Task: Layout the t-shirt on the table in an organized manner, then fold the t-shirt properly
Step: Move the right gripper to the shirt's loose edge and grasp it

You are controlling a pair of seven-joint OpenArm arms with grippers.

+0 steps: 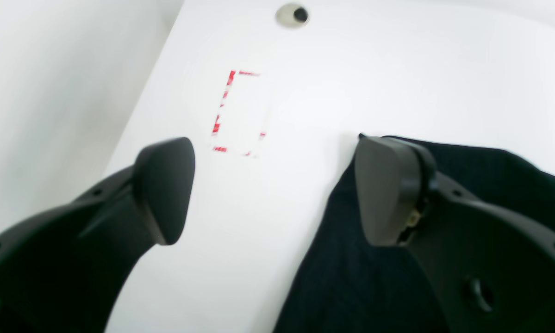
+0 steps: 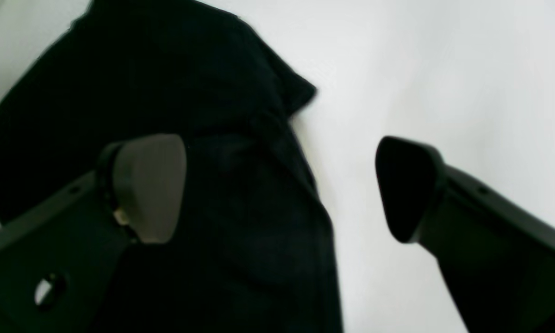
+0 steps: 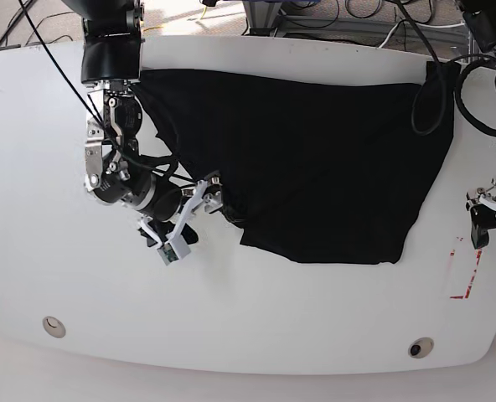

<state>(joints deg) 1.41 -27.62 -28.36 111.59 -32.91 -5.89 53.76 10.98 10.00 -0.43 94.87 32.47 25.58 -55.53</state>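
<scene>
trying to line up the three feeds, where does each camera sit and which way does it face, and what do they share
Left wrist: rides the left arm, looking down past its open left gripper at the table, the red tape rectangle, a round hole and an edge of the t-shirt.
Right wrist: rides the right arm, looking down through the open right gripper at dark cloth.
Base: high above, looking down on the whole table; both arms show.
Shared: all three show the t-shirt; left wrist and base both show the tape.

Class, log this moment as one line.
shirt: spread on table, unfolded | left claw: open, over shirt edge | right claw: open, over shirt edge
</scene>
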